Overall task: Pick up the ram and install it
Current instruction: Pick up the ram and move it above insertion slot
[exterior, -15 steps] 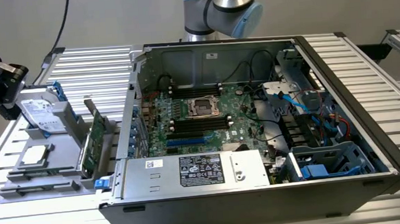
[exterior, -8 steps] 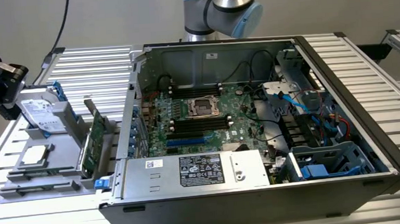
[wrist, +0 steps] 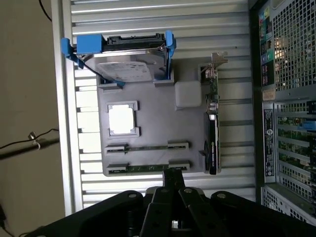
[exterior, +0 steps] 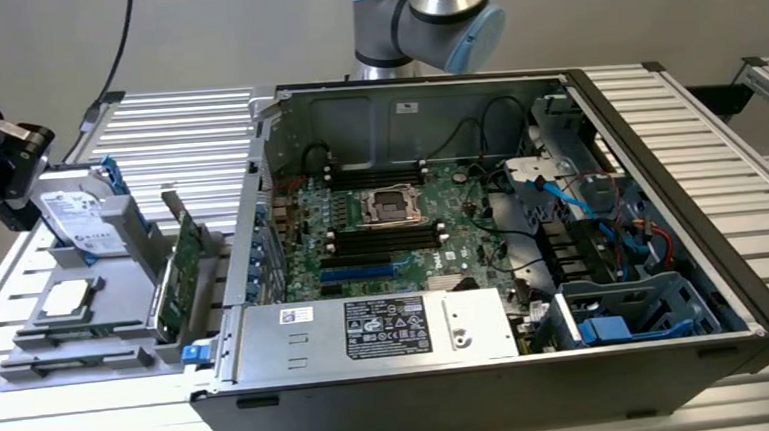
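The ram [wrist: 143, 168], a thin green stick, lies in the outermost of two narrow holders on the grey fixture tray [wrist: 153, 106]. My gripper [wrist: 173, 174] hangs above the tray. Its black fingers [wrist: 165, 190] come together to a tip just over one end of the ram, with nothing between them. In the exterior view the gripper [exterior: 12, 203] is at the far left, well above the tray [exterior: 109, 292]. The motherboard's dark memory slots [exterior: 386, 238] lie inside the open computer case [exterior: 493, 229].
On the tray are a silver hard drive with blue rails [wrist: 126, 61], a square processor [wrist: 122, 119] and a larger green expansion card standing on edge [wrist: 212, 123]. The case's perforated side wall [wrist: 289, 98] is beside the tray. Cables and a drive cage [exterior: 631, 311] fill the case's right side.
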Controlling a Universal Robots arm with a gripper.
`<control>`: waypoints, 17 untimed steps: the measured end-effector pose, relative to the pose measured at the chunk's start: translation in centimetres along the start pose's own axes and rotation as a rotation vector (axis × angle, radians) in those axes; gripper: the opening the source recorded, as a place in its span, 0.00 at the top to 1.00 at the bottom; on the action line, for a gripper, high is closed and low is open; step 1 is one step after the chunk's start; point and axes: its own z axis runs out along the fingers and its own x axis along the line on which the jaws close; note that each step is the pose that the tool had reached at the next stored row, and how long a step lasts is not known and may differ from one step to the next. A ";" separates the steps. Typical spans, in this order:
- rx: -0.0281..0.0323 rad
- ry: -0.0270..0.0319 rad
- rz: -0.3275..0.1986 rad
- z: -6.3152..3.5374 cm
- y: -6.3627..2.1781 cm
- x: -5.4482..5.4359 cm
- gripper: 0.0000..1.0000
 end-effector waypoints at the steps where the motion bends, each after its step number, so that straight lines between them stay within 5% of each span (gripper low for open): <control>1: -0.0018 0.0006 -0.013 0.02 0.00 0.0 0.89; 17: 0.0048 0.0146 -0.304 0.24 -0.01 0.0 0.89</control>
